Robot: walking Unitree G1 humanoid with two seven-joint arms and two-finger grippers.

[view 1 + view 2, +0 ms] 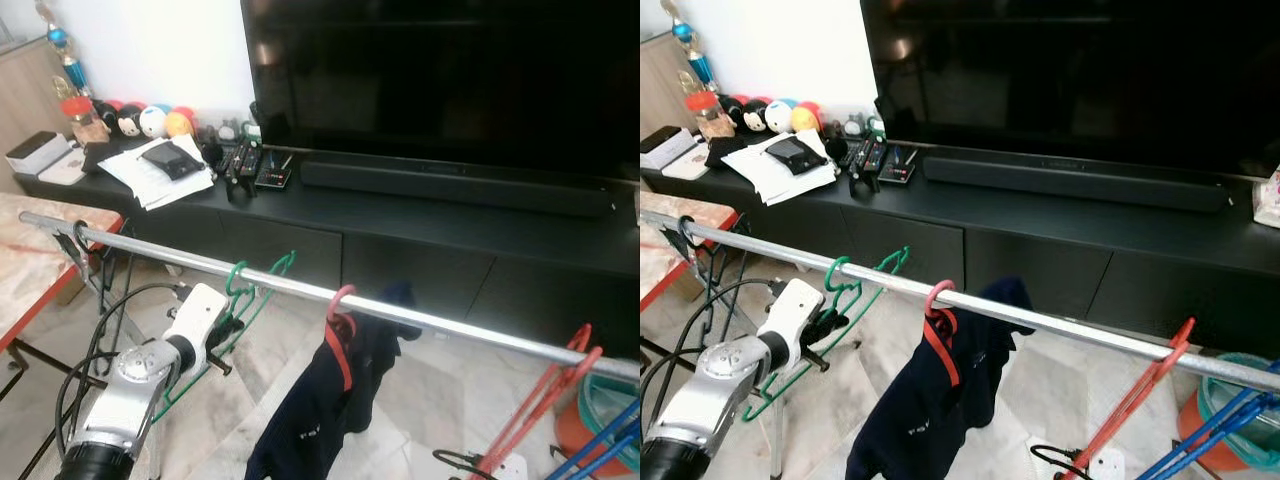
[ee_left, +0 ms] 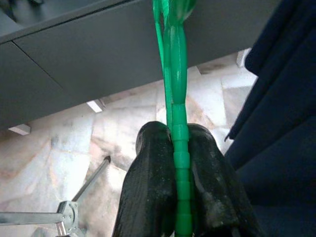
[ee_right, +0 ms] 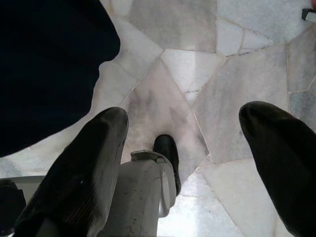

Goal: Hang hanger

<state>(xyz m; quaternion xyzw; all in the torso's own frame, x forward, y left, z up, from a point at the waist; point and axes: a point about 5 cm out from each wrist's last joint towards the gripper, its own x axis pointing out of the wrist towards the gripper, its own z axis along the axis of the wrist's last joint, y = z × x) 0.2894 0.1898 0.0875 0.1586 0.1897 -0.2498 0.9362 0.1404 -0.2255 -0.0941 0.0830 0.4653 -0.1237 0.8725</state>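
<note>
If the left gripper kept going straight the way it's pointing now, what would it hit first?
Probably the black TV cabinet. The left gripper, shut on the green hanger, points across the marble floor at the cabinet front. The navy garment hangs just beside that line; depth is unclear.

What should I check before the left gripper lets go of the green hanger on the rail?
1. Grip: left gripper is shut on the green hanger: ok.
2. Hook: green hanger's hook sits over the metal rail: ok, though how fully it is seated cannot be told.
3. Neighbour: the red hanger with the navy garment hangs apart from the green one: ok.
4. Right gripper: open, pointing down at the marble floor, away from the rail: ok.
5. Whether the hanger will hang level once released: cannot tell.
</note>
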